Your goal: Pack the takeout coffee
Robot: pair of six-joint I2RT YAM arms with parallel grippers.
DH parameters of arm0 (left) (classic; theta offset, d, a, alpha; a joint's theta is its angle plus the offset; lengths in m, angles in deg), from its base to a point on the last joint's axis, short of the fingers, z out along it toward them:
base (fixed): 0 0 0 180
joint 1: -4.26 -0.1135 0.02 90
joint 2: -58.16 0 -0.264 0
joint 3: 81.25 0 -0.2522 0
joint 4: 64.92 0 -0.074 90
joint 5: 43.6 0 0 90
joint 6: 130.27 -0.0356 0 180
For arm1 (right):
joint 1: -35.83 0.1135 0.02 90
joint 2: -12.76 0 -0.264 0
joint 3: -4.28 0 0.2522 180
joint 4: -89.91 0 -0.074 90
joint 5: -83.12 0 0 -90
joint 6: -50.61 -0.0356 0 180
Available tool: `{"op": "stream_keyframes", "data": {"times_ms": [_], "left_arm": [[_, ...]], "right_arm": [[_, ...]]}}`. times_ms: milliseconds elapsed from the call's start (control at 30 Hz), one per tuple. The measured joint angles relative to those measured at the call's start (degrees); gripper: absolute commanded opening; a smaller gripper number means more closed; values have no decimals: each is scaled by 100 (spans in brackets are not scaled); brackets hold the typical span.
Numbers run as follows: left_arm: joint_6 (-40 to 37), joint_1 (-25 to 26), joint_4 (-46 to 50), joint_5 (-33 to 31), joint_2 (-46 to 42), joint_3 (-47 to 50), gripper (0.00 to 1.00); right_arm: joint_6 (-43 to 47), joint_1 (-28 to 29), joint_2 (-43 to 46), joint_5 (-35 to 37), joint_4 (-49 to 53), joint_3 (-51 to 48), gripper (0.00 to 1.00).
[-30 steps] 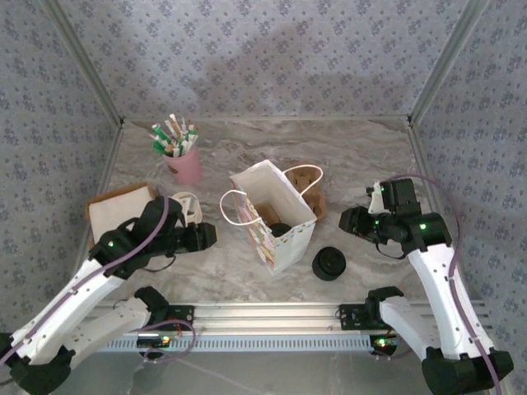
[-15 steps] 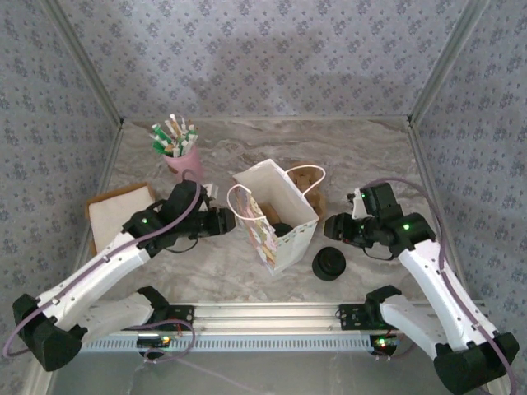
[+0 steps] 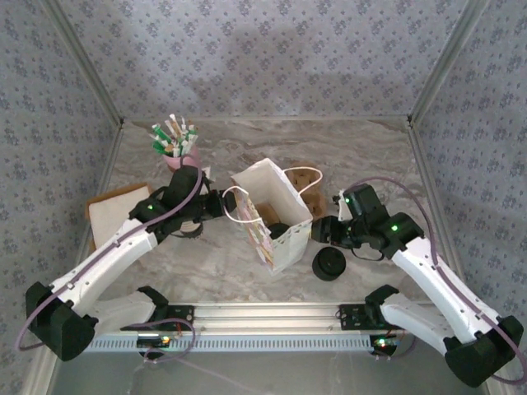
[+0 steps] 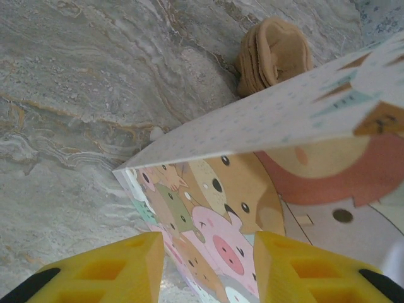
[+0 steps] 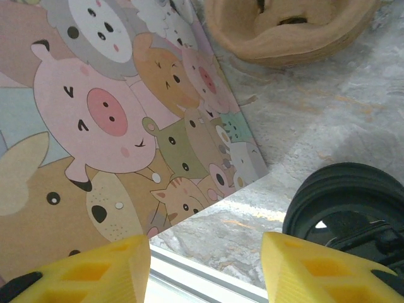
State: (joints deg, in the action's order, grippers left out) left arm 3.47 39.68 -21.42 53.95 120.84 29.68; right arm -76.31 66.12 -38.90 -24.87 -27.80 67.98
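The takeout coffee (image 3: 280, 230) seems to sit inside the paper bag (image 3: 286, 247), so you are probably at the closing step: your left gripper (image 4: 208, 246) and right gripper (image 5: 205, 252), both half open and empty, flank the bag and should next pinch its top gently without tipping it.

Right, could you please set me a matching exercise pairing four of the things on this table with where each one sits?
Things:
1. pink cup
2. black lids
3. flat box
4. brown carriers

Places:
A. right of the paper bag, toward the near edge
B. behind the bag, farther back
C. far side of the table, full of sachets
D. at the table's left edge

Pairs: 1-C, 2-A, 3-D, 4-B.
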Motion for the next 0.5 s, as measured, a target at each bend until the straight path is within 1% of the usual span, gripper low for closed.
{"op": "stream_keyframes", "data": {"times_ms": [500], "left_arm": [[-221,-518,-212,363,511,-341,41]], "right_arm": [[-363,682,-144,260,-328,-39,52]]}}
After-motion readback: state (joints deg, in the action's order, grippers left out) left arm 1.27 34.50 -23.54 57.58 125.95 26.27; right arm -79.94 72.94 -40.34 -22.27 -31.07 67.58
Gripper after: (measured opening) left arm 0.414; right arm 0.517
